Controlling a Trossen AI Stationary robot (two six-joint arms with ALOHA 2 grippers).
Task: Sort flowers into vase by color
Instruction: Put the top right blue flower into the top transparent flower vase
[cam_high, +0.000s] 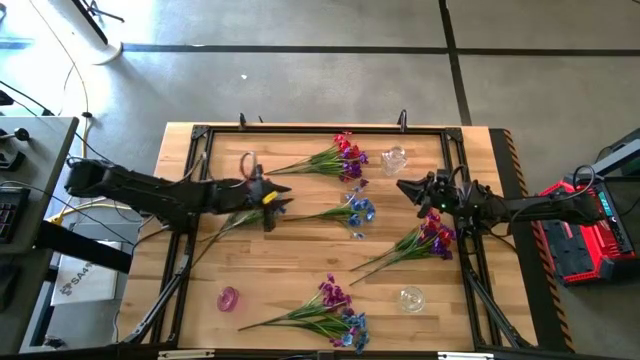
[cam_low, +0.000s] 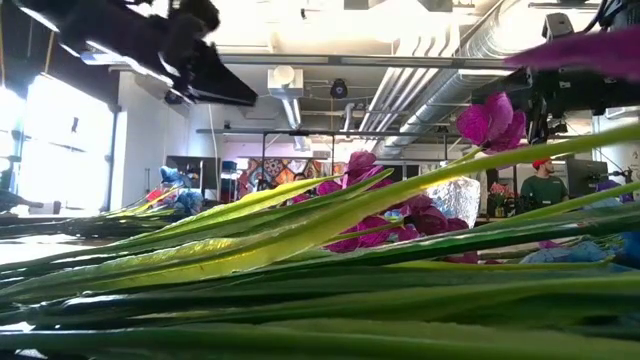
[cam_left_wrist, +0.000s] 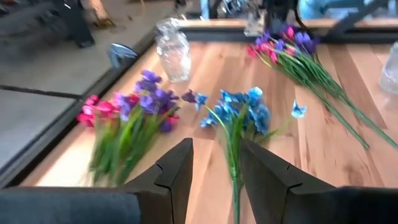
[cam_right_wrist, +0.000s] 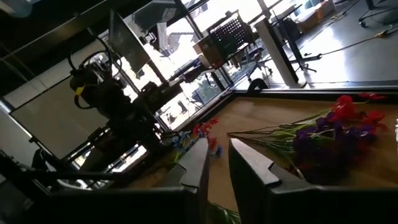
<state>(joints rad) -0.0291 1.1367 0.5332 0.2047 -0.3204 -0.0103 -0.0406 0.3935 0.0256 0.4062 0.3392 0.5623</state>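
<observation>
Several flower sprays lie flat on the wooden table (cam_high: 300, 250): a red and purple bunch (cam_high: 340, 157) at the far side, a blue spray (cam_high: 355, 210) in the middle, a purple and red bunch (cam_high: 430, 238) on the right, and a mixed bunch (cam_high: 335, 310) near the front edge. My left gripper (cam_high: 285, 195) is open and hovers over the blue spray's stem end (cam_left_wrist: 235, 186), which shows in the gap between its fingers (cam_left_wrist: 180, 168). My right gripper (cam_high: 403, 186) stands over the table's right part, open by a narrow gap (cam_right_wrist: 216, 146), with nothing between its fingers.
A clear glass vase (cam_high: 393, 158) stands at the far side beside the red and purple bunch. A second clear vase (cam_high: 411, 298) stands front right, and a small pink one (cam_high: 228, 298) front left. A black frame (cam_high: 300, 128) borders the table.
</observation>
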